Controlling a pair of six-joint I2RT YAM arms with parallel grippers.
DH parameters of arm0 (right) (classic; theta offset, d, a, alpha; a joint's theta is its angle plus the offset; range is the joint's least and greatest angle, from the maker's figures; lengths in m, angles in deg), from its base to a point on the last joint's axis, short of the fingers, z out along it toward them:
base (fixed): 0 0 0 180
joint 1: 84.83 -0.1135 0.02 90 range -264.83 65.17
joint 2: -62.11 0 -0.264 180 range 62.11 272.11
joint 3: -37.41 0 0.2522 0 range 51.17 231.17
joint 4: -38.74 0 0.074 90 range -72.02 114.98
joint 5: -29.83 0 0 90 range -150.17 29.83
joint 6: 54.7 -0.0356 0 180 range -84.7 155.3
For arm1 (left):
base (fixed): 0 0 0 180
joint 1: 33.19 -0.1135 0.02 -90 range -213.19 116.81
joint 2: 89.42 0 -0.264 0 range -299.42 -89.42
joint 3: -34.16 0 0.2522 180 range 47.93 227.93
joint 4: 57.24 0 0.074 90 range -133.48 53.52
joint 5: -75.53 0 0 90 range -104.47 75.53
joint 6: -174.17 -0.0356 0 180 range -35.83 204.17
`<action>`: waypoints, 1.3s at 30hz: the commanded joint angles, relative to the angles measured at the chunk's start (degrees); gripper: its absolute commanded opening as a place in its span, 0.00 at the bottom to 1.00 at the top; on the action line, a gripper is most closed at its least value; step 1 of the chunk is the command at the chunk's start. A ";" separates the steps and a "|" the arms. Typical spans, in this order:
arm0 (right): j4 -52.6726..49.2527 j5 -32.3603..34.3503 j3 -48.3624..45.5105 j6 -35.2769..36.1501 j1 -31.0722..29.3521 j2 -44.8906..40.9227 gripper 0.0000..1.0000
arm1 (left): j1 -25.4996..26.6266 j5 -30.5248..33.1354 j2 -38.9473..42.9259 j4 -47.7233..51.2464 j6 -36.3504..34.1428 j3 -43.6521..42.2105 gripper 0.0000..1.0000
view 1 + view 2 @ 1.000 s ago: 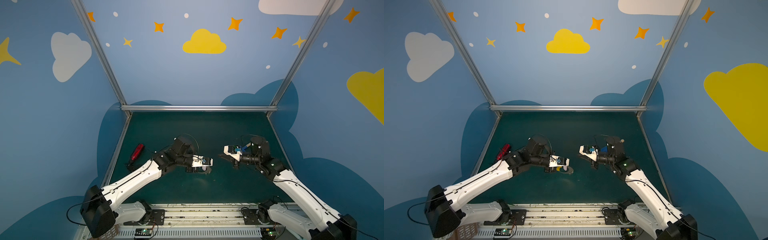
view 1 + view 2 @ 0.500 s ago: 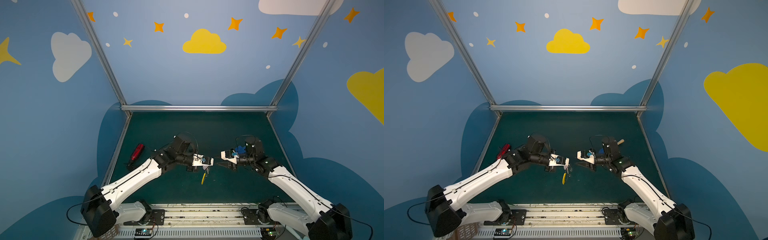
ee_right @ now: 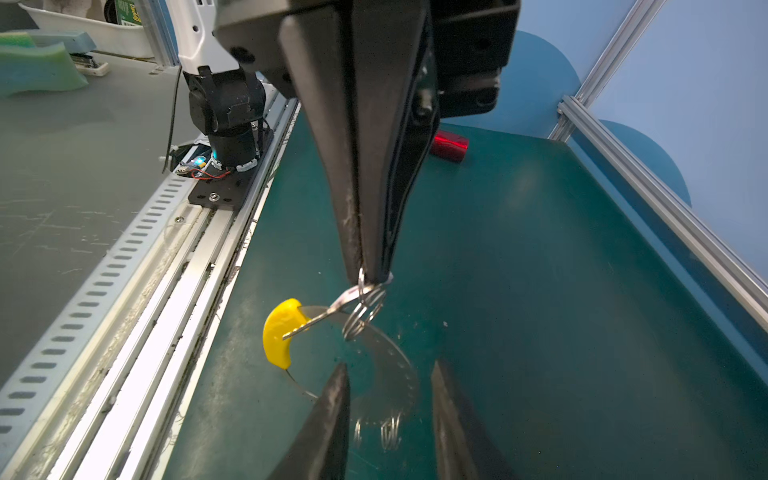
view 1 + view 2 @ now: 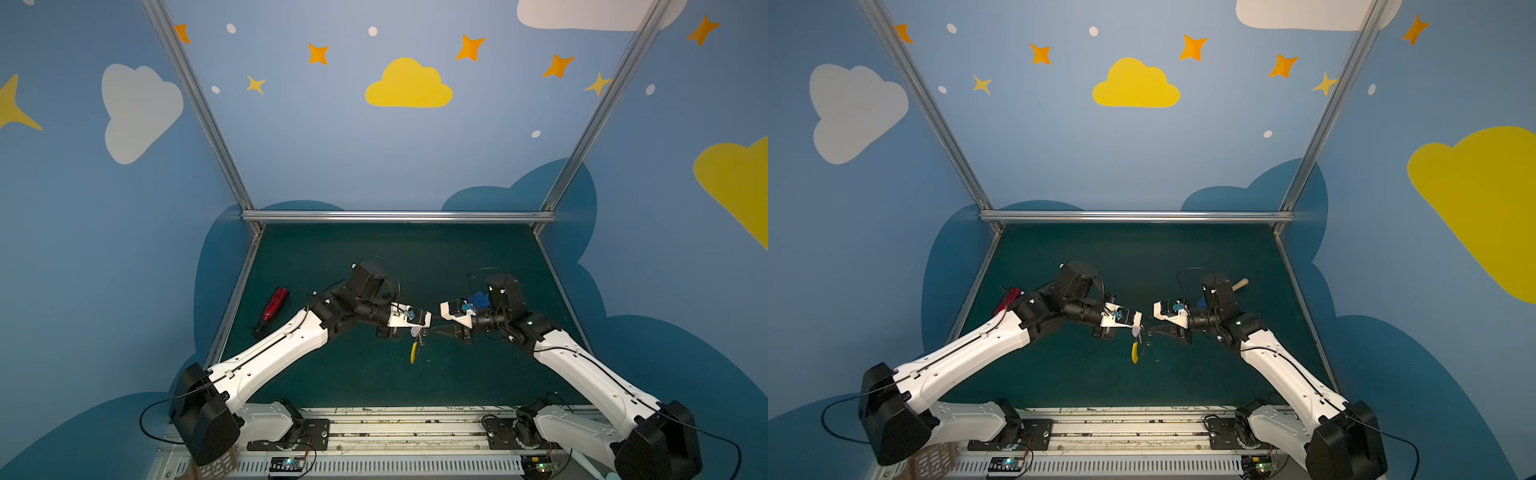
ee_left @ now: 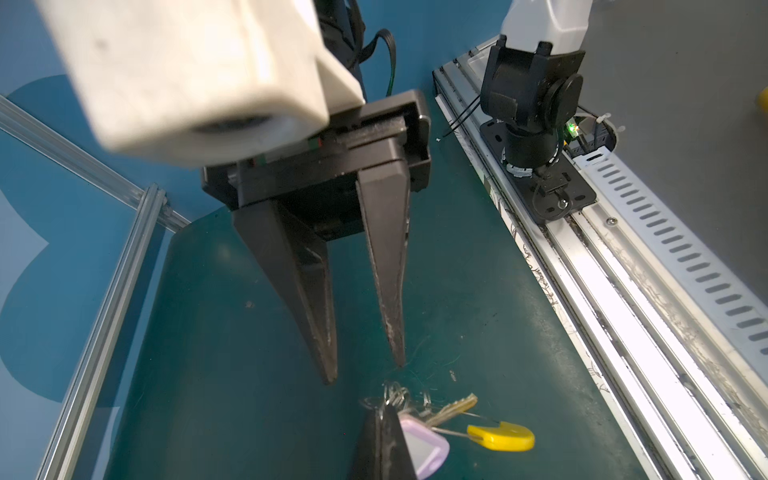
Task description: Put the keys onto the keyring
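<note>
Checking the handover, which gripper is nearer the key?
Left. The left gripper is shut on the key. The right gripper is open and faces it across a small gap, not touching.

Red tool (image 4: 275, 304), blue toy shovel (image 4: 478, 299)

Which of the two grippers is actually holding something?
The left gripper: it is shut on the keys at their tag end, with the keyring hanging beneath. The right gripper faces it with jaws apart, empty.

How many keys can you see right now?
1. The key hangs from small loops pinched in the shut left gripper, near the yellow arc of the keyring. More could hide behind the white tag.
</note>
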 commanded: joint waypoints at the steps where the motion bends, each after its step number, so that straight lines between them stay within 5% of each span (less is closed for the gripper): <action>1: 0.84 -2.77 -1.31 -1.89 -0.80 0.15 0.29 | -0.20 -1.31 -0.34 0.86 -0.72 1.50 0.04; 10: 2.20 -3.63 -0.93 -4.30 -2.54 1.01 0.29 | -0.12 -1.13 -0.12 0.74 -0.83 1.74 0.03; 39: 4.65 0.44 0.41 -9.71 -4.65 2.72 0.00 | 0.48 -0.18 0.76 2.24 -2.05 1.34 0.04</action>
